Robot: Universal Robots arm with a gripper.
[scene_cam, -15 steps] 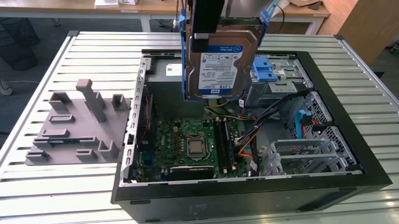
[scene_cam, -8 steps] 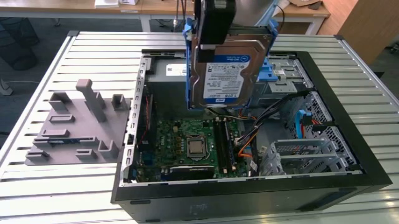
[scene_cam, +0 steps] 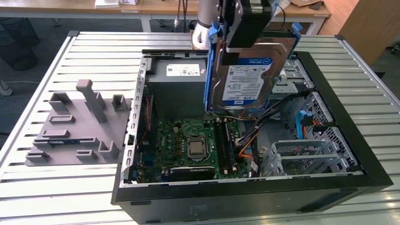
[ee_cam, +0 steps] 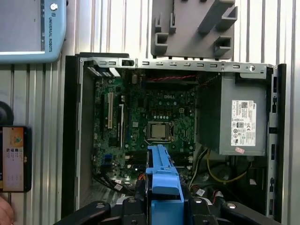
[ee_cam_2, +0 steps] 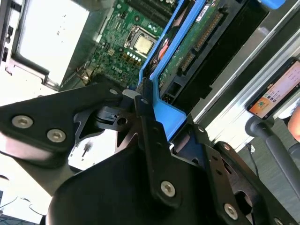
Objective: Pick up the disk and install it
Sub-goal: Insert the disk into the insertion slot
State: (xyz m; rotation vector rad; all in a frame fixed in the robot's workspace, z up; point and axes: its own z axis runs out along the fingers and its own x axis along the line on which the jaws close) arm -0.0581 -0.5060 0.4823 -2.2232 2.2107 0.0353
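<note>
Starting from the exterior view's left, the grey plastic fixture block (scene_cam: 78, 124) is lying on the slatted white metal table (scene_cam: 37, 187), well apart from the work, so it is posing no danger. Beside it, the open black computer case (scene_cam: 250, 199) is lying on its side, exposing the large grey power supply box (scene_cam: 180, 86) and the green motherboard (scene_cam: 194, 145). Above them, the black robot gripper (scene_cam: 248, 28) is clamping the flat rectangular silver disk (scene_cam: 245, 79), with its white-and-blue label, in its blue plastic carrier. In the second wrist view the fingers (ee_cam_2: 143, 101) are gripping across the disk's thickness. The disk is hanging nearly upright in the air over the middle of the case, touching nothing below.

I judge that the hold is only near the disk's top edge, so the disk could be tilting, slipping and falling on the motherboard. Toward the exterior view's right, the bundle of coloured cables (scene_cam: 248, 140) and the grey metal drive cage (scene_cam: 306, 157) are lying close. A slightly wrong angle could be catching a cable or jamming the carrier against the cage's edge.
</note>
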